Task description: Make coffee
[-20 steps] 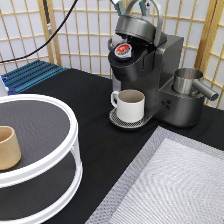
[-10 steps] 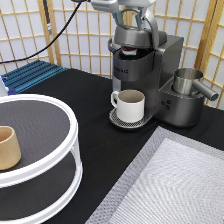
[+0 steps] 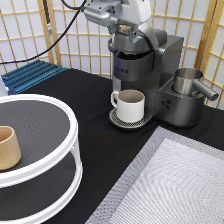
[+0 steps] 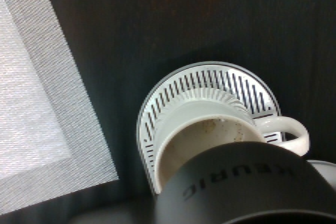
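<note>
The dark grey coffee machine (image 3: 170,75) stands at the exterior view's top, right of centre, with its lid down. The coffee pod is hidden. My gripper (image 3: 131,34) sits on top of the machine's brew head (image 3: 131,52), against the lid. A white handled mug (image 3: 131,105) stands upright on the round slotted drip tray (image 3: 117,121) under the brew head. The wrist view looks down past the black brew head (image 4: 240,185) into the empty mug (image 4: 202,145) on the drip tray (image 4: 195,85).
A tan handleless cup (image 3: 7,147) stands on the top shelf of a white two-tier round rack (image 3: 65,150) at the exterior view's left. A grey woven mat (image 3: 175,190) lies at the bottom right. A steel pitcher (image 3: 187,82) sits on the machine's right side. A blue ribbed tray (image 3: 30,75) lies at the left.
One second ago the lid stood open with the red-topped pod showing in the brew head. The lid is now down, the pod is hidden, and my gripper has come down onto it.
</note>
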Controlling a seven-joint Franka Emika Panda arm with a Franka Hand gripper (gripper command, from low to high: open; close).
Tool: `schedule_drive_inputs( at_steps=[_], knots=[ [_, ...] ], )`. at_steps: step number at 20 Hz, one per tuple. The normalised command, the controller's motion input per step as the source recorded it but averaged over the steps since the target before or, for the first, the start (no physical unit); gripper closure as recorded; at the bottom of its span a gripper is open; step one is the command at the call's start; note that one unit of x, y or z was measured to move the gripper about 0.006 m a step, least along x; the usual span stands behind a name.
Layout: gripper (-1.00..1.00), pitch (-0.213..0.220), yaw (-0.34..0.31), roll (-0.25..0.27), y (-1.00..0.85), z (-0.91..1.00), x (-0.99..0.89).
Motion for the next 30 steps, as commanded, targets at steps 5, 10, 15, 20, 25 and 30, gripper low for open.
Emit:
schedule_drive_inputs(
  at_steps=[5,10,15,20,25,30],
  knots=[
    [-1.0,0.0,-0.042,-0.017,-0.38,0.75,-0.28],
    [-1.0,-0.015,-0.036,-0.1,0.45,0.74,-0.2],
    [-1.0,0.042,0.01,-0.183,0.79,0.32,0.24],
    [-1.0,0.108,0.003,-0.221,0.4,0.16,0.59],
    [-1.0,0.1,-0.003,-0.212,0.05,0.07,0.57],
    [-1.0,0.113,0.0,-0.209,0.07,0.01,0.63]
  ],
)
